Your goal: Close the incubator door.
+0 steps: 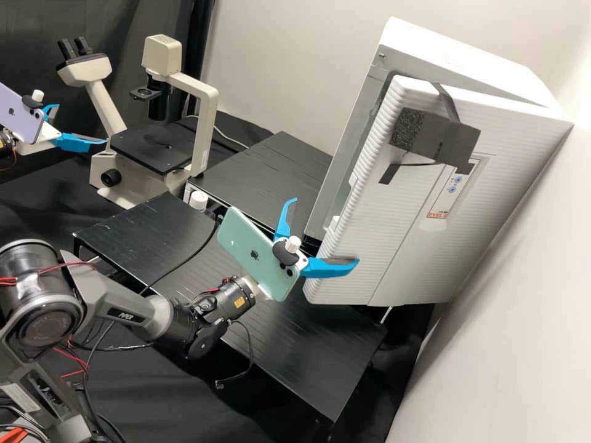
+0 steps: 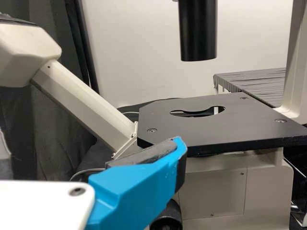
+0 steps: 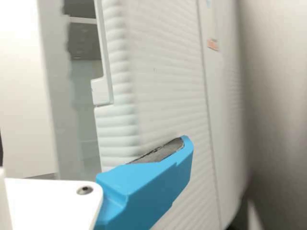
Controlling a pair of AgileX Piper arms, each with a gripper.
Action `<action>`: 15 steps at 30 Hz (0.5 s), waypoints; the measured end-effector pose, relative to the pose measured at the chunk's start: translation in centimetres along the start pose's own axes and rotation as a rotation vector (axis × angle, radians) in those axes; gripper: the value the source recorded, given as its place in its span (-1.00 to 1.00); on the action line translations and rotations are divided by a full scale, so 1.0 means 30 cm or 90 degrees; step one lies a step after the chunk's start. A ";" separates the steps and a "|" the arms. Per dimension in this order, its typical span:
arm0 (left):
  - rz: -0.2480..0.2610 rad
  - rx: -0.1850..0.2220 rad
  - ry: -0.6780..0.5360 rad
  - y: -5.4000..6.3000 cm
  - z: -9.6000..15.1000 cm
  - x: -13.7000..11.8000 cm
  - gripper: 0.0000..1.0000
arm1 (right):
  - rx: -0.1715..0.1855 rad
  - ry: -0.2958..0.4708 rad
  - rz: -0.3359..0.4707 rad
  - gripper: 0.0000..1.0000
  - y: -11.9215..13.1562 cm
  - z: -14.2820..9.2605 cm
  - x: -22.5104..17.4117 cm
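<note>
The incubator (image 1: 468,58) stands at the right in the high view, its ribbed white door (image 1: 363,221) ajar, with a gap along the left edge. At the door's lower left is my right gripper (image 1: 325,232), fingers spread; one overlaps the door's outer face, and I cannot tell if it touches. In the right wrist view a blue finger of the right gripper (image 3: 144,187) lies before the door (image 3: 163,91), with the interior showing through the gap. My left gripper (image 1: 81,124) is open by the microscope; the left wrist view shows a finger of the left gripper (image 2: 139,187).
The cream microscope (image 1: 200,123) stands at the back left, its black stage (image 2: 220,129) near the left gripper. Black low platforms (image 1: 166,237) lie under the right arm and beside the incubator. A wall (image 1: 492,320) rises close along the incubator's right side. Grey tape (image 1: 425,135) hangs on the door.
</note>
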 end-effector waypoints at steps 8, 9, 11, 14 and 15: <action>0.000 0.000 0.000 0.000 0.000 0.000 1.00 | -0.030 0.023 -0.034 1.00 -0.087 -0.036 0.112; 0.000 0.000 0.000 0.000 0.000 0.000 1.00 | -0.037 0.022 -0.038 1.00 -0.098 -0.036 0.125; 0.000 0.000 0.000 0.000 0.000 0.000 1.00 | -0.047 0.018 -0.052 1.00 -0.128 -0.032 0.160; 0.000 0.000 0.000 0.000 0.000 0.000 1.00 | -0.062 0.011 -0.071 1.00 -0.161 -0.019 0.197; 0.000 0.000 0.000 0.000 0.000 0.000 1.00 | -0.064 0.012 -0.072 1.00 -0.166 -0.017 0.205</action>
